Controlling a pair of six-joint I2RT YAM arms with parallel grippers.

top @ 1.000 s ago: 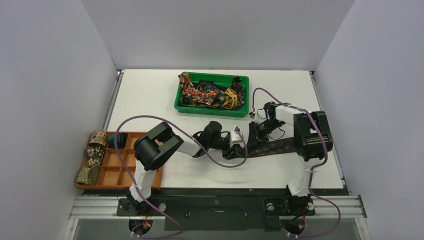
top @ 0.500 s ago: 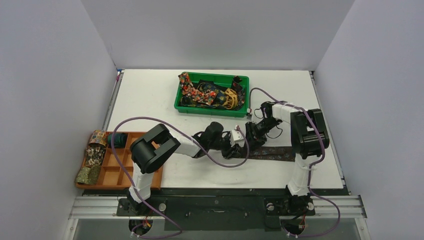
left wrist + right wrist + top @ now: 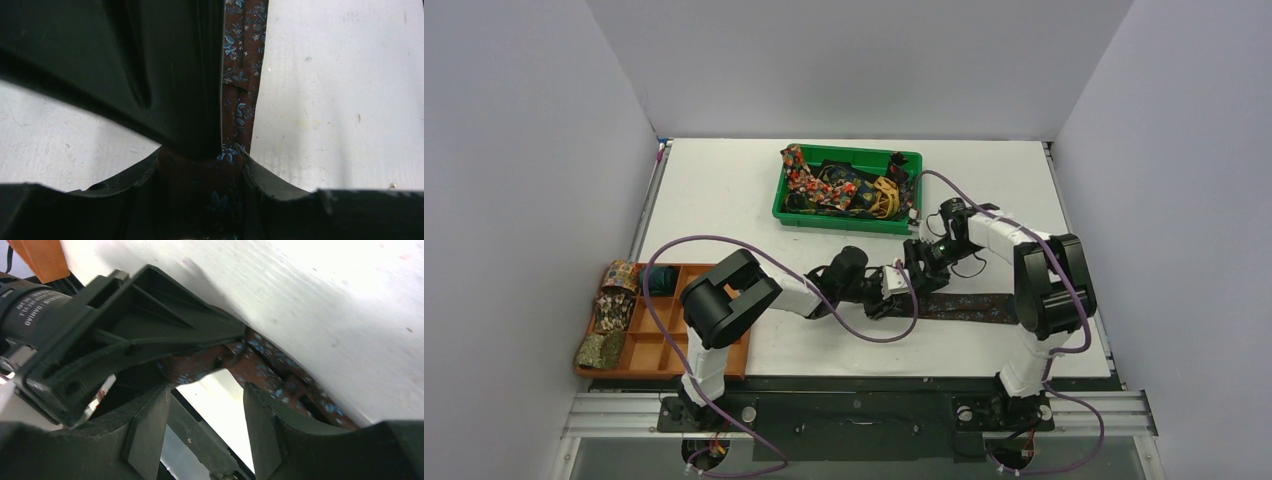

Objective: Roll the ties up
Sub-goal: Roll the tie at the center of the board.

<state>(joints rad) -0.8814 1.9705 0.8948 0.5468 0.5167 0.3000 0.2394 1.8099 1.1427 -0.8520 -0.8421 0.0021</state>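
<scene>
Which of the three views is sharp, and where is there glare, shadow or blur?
Top view: even light, sharp, only soft shadows on the table. Left wrist view: the tie is sharp, but a black part close to the lens is dark and without detail. Right wrist view: the table is washed out to white at the upper right; the tie lies in shadow, slightly soft.

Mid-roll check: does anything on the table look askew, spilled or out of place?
Nothing looks damaged. The red floral tie spills over the green bin's far-left rim, and the left arm's purple cable loops low right beside the brown tie.
</scene>
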